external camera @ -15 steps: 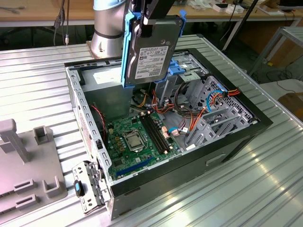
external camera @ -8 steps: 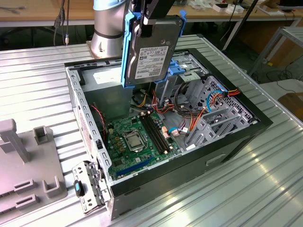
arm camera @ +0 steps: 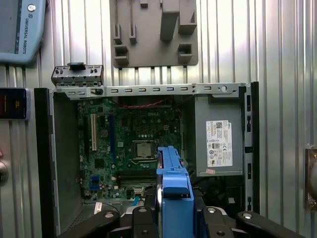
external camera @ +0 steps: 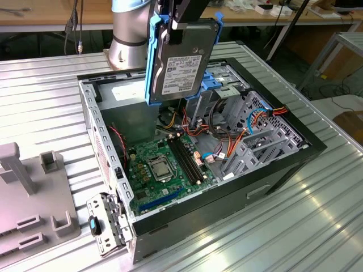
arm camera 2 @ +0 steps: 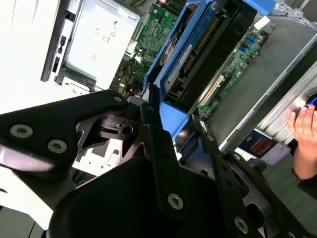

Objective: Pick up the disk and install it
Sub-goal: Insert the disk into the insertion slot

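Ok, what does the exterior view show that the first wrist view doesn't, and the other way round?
Exterior view: the disk with its labelled face showing, hanging upright from the gripper above the open case, plus the drive cage and its orange and blue cables.
First wrist view: a straight-down look into the case, with the white label on the power-supply box and a grey-blue pendant near the case's corner.
Both: the disk, the motherboard and the grey fixture plate.

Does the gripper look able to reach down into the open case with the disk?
Probably yes. The case lies open upward, and the gripper holds the disk upright above it with nothing between, though cables crowd one side.
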Tool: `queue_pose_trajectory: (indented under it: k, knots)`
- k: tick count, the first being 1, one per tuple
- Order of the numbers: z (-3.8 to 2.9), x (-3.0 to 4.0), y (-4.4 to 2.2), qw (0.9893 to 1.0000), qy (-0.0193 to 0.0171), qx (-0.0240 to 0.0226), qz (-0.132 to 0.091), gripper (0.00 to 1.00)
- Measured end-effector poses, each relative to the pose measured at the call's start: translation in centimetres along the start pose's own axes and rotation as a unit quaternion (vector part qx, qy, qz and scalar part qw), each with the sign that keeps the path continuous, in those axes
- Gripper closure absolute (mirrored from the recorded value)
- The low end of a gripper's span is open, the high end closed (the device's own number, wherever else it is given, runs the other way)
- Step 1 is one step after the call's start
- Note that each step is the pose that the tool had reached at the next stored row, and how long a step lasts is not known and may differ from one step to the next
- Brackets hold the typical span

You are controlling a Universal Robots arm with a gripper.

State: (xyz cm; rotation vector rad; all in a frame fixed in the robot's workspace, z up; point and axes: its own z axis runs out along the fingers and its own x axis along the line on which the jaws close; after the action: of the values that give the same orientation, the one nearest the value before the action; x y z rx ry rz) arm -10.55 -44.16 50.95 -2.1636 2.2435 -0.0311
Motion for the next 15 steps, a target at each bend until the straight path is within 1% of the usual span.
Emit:
queue_pose_trajectory:
  k: [2, 3, 5, 10, 12, 13, 14, 15]
  knots:
    - [0.00, -0.01, 0.00, 1.0000, 0.0002, 0.0002, 0.000, 0.63]
    - [0.00, -0.01, -0.02, 1.0000, 0.0011, 0.0010, 0.000, 0.63]
    - [0.03, -0.02, -0.27, 1.0000, 0.0011, 0.0010, 0.000, 0.63]
    - [0.18, -0.06, -1.73, 1.0000, 0.0013, 0.0011, 0.000, 0.63]
    - [0.20, 0.12, -1.84, 1.0000, 0.0036, 0.0011, 0.000, 0.63]
    - [0.23, 0.35, -1.86, 1.0000, 0.0051, 0.0012, 0.000, 0.63]
    - [0.29, 0.74, -1.87, 1.0000, 0.0072, 0.0013, -0.001, 0.63]
    - [0.40, 1.24, -1.88, 0.9999, 0.0104, 0.0014, -0.002, 0.63]
